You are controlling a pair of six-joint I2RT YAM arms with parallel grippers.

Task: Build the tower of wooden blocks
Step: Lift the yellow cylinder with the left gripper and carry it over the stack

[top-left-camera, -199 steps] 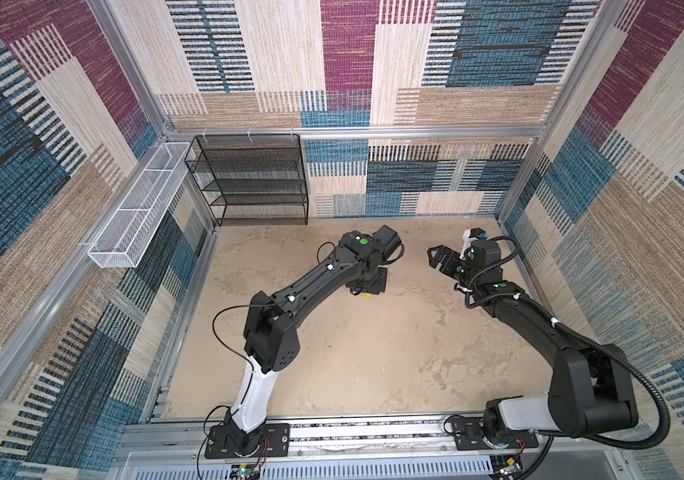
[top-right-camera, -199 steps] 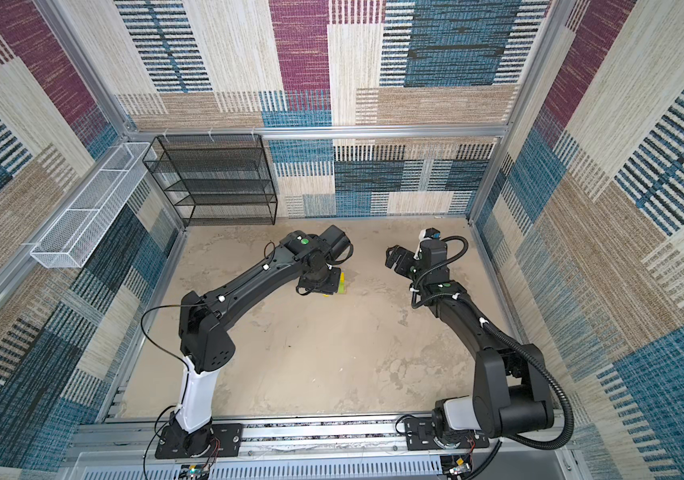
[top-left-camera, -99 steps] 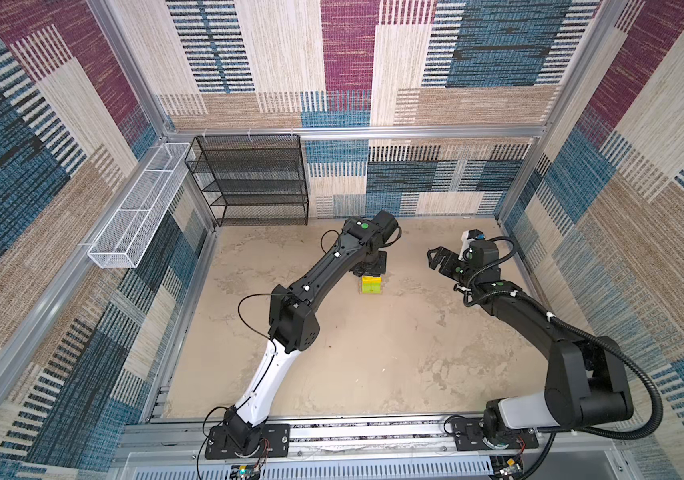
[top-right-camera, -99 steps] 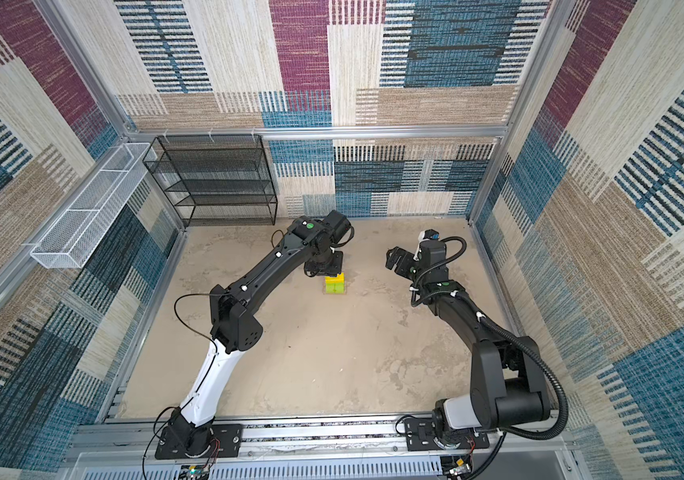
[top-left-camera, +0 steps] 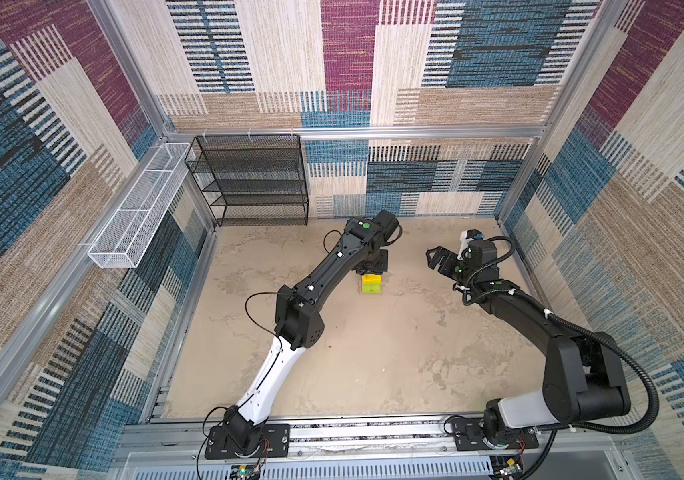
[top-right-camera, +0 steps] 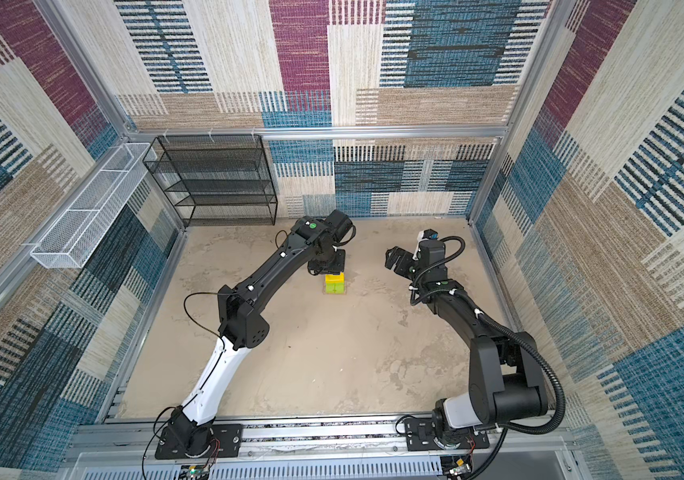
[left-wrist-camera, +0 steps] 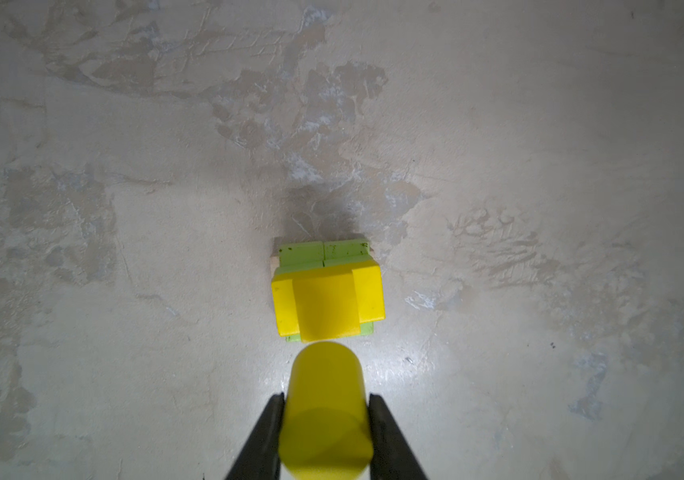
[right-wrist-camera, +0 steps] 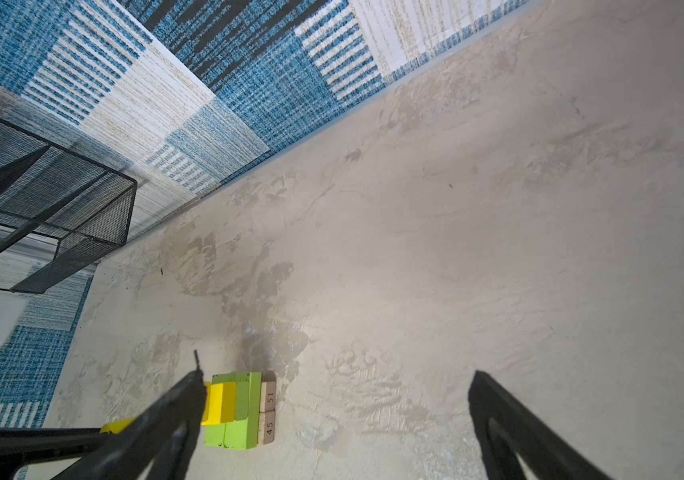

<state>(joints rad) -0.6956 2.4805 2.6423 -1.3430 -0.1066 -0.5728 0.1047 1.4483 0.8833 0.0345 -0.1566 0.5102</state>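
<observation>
Your left gripper [left-wrist-camera: 325, 400] is clamped on the short yellow wooden cylinder [left-wrist-camera: 325, 419]. Its jaws press the curved sides and the piece seems to hang upright, a hold that leaves the flat lower face free to seat. The small wood block tower [left-wrist-camera: 327, 291] stands on the mottled beige table [left-wrist-camera: 124, 249] just ahead of and below that gripper, not yet under it, with cylinder and tower apart. The tower has flat tan wooden planks [right-wrist-camera: 268, 411] lowest, lime-green blocks [right-wrist-camera: 240, 415] over them and yellow blocks [left-wrist-camera: 367, 293] on top. Broad pieces sit low, likely for a steady base. Your right gripper [top-left-camera: 435, 258] hangs with jaws spread wide and empty, the tower well off to its side, probably parked clear. Judgement: this is the last piece, so centre it over the yellow top before lowering.
</observation>
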